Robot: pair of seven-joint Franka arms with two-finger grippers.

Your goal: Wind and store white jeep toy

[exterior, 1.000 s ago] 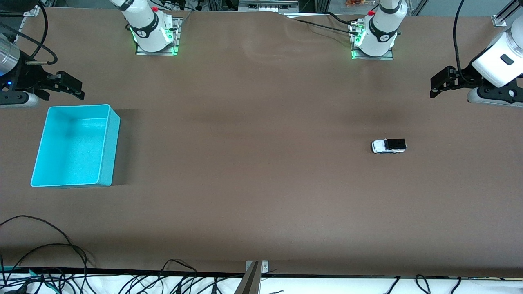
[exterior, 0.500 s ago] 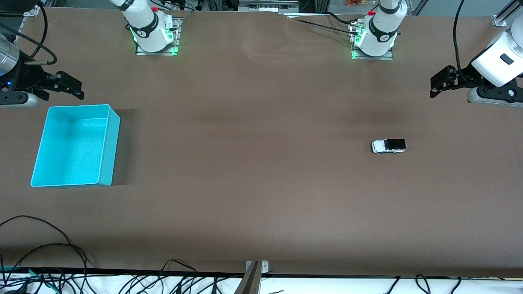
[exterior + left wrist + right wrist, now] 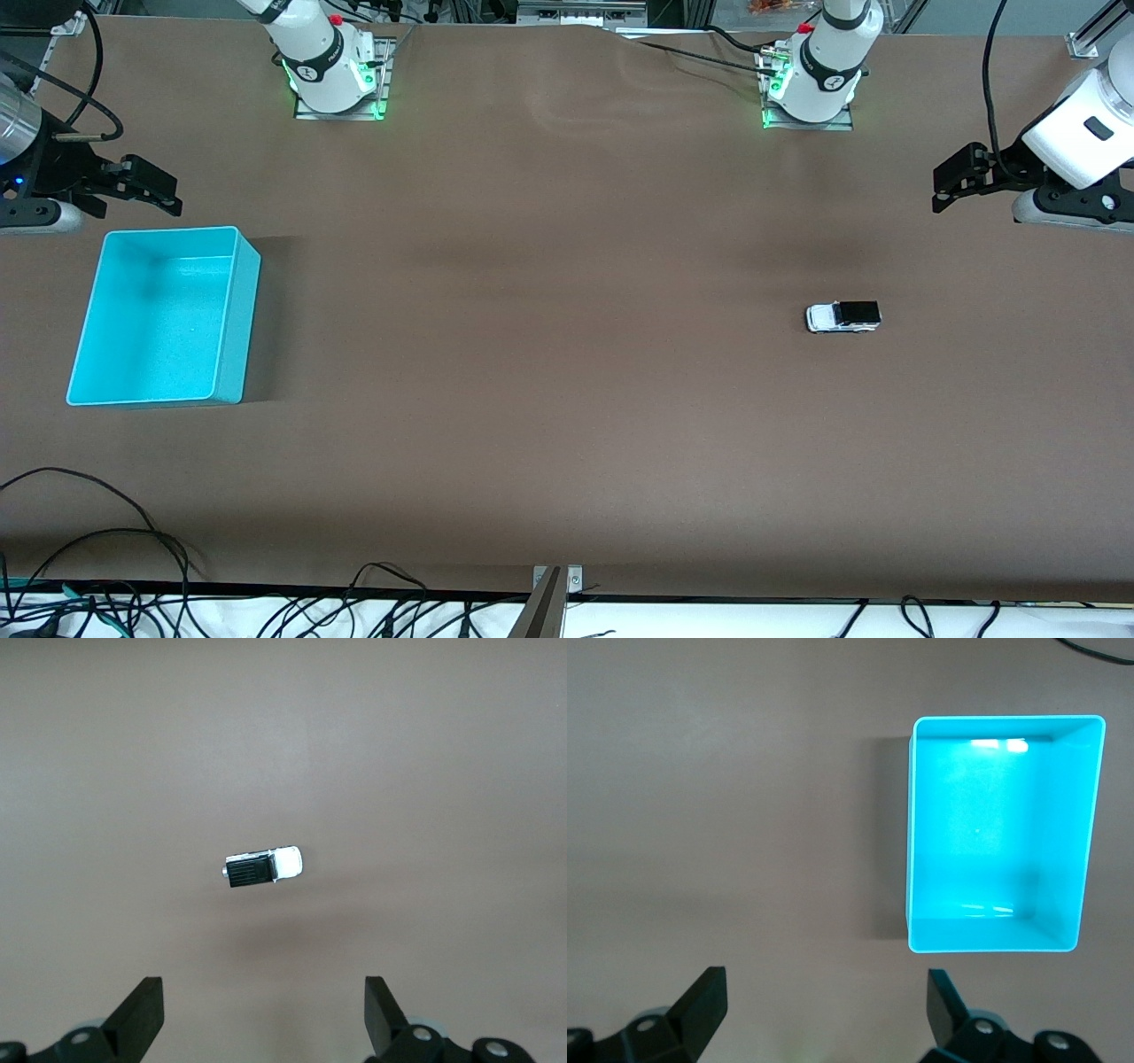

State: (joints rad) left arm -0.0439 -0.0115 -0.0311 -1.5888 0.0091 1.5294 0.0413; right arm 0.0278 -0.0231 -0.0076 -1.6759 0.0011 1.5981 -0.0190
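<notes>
The bench (image 3: 567, 372) is covered by a plain brown surface. 2 things are seen resting directly on it. A turquoise bin (image 3: 226, 354) is set at about 9 o'clock, toward the right arm's end, with its open top facing up. A white jeep toy (image 3: 842, 316) with a black roof is placed on its wheels at about 3 o'clock, toward the left arm's end, well apart from the bin. 2 arm bases are mounted along the 12 o'clock edge.

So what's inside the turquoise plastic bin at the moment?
Nothing. The turquoise plastic bin shows only its bare floor in the right wrist view, with no part covered. The small white jeep toy with the black roof sits out on the brown table, toward the left arm's end.
</notes>
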